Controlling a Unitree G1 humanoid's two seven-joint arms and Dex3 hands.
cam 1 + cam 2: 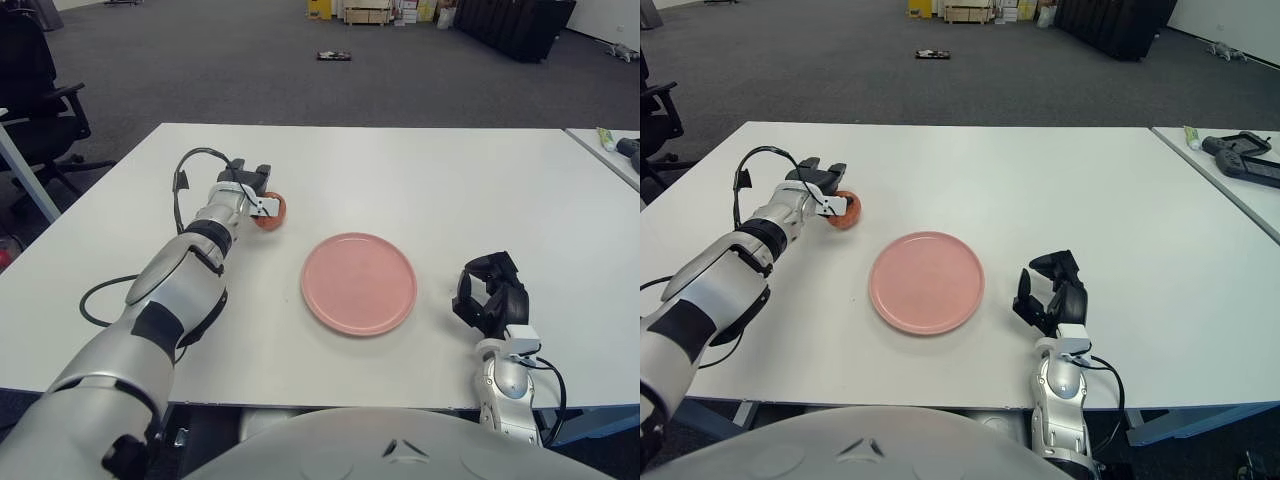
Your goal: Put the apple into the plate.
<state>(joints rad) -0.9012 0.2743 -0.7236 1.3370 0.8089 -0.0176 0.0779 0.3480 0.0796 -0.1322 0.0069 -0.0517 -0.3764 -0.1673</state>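
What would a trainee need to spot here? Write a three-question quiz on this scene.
1. True or false: the apple already lies on the pink plate.
2. Which hand is at the apple? A. left hand B. right hand
3. Fill in: the idle hand shows to the ____ of the plate.

Key: 1 false, it is on the table beyond the plate's left side. 2 A. 3 right.

White table (420,170) bears pink plate (359,283) and apple (270,211).
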